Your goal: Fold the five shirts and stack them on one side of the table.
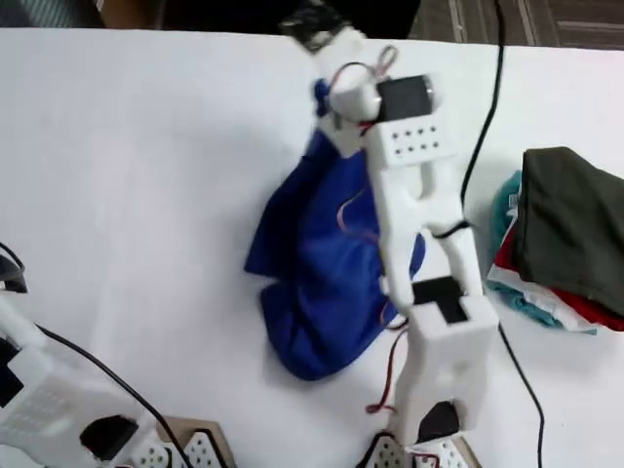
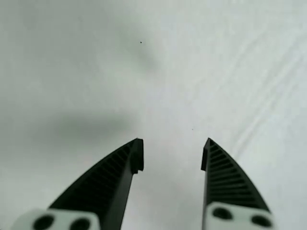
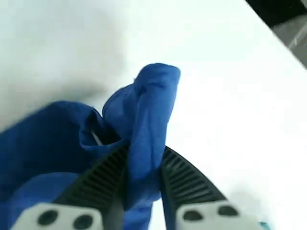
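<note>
A blue shirt [image 1: 317, 263] lies crumpled in the middle of the white table [image 1: 146, 195], with one end pulled up toward the far edge. My right gripper [image 3: 144, 163] is shut on a fold of that blue shirt [image 3: 148, 110], which sticks out past the fingertips. In the high view the right arm [image 1: 409, 195] stretches over the shirt with its gripper [image 1: 327, 97] at the cloth's far end. A stack of folded shirts [image 1: 556, 239], dark olive on top of red and teal, sits at the right edge. My left gripper [image 2: 171, 155] hangs open over bare table.
The left arm's base [image 1: 39, 400] sits at the near left corner. A black cable [image 1: 487, 107] runs across the table between the right arm and the stack. The left half of the table is bare white surface.
</note>
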You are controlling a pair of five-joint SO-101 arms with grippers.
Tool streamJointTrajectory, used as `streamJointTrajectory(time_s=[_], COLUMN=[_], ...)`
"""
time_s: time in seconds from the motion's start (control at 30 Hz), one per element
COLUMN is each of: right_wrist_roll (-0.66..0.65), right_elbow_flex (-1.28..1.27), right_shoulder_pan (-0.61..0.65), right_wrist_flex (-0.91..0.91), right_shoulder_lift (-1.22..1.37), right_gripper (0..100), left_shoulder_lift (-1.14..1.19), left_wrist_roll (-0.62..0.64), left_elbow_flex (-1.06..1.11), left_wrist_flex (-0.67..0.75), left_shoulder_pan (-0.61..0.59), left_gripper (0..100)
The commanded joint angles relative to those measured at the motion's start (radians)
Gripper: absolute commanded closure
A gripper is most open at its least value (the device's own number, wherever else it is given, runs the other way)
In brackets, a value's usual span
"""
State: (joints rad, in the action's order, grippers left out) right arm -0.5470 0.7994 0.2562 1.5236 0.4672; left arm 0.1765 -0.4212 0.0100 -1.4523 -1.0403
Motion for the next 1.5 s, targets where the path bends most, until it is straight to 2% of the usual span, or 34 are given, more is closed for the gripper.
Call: streamJointTrajectory(time_s=[0.0, 0.1, 0.17, 0.37, 0.53, 0.73, 0.83, 0.93, 1.17, 1.3, 1.47], right_wrist_roll=[-0.005, -0.005, 0.0, 0.002, 0.003, 0.044, 0.051, 0.1, 0.118, 0.167, 0.167], right_elbow_flex=[0.005, 0.005, 0.005, 0.002, -0.014, -0.144, -0.184, -0.183, -0.184, -0.178, -0.178], right_shoulder_pan=[-0.071, -0.099, -0.096, 0.045, 0.242, 0.415, 0.455, 0.489, 0.57, 0.575, 0.573], right_wrist_flex=[-0.03, -0.03, -0.03, 0.071, 0.162, 0.151, 0.124, 0.117, 0.116, 0.099, 0.074], right_shoulder_lift=[0.028, 0.028, 0.028, 0.035, 0.039, 0.081, 0.133, 0.183, 0.254, 0.3, 0.344], right_gripper=[87.2, 75.2, 71.9, 76.9, 83.7, 78.8, 75.9, 75.7, 75.8, 75.8, 75.8], left_shoulder_lift=[-0.014, -0.014, -0.014, -0.012, -0.012, -0.012, -0.009, -0.009, -0.011, -0.011, -0.008], left_wrist_roll=[0.003, 0.003, 0.003, 0.003, 0.003, 0.003, 0.003, 0.003, 0.003, 0.003, 0.003], left_elbow_flex=[-0.005, -0.005, -0.005, -0.005, -0.005, -0.004, -0.001, 0.001, 0.001, 0.001, 0.001], left_wrist_flex=[0.012, 0.012, 0.014, 0.014, 0.014, 0.014, 0.014, 0.014, 0.014, 0.014, 0.014], left_shoulder_pan=[0.009, 0.014, 0.015, 0.012, 0.012, 0.012, 0.008, 0.008, 0.008, 0.008, 0.008], left_gripper=[78, 78, 78, 78, 78, 78, 78, 78, 78, 78, 78])
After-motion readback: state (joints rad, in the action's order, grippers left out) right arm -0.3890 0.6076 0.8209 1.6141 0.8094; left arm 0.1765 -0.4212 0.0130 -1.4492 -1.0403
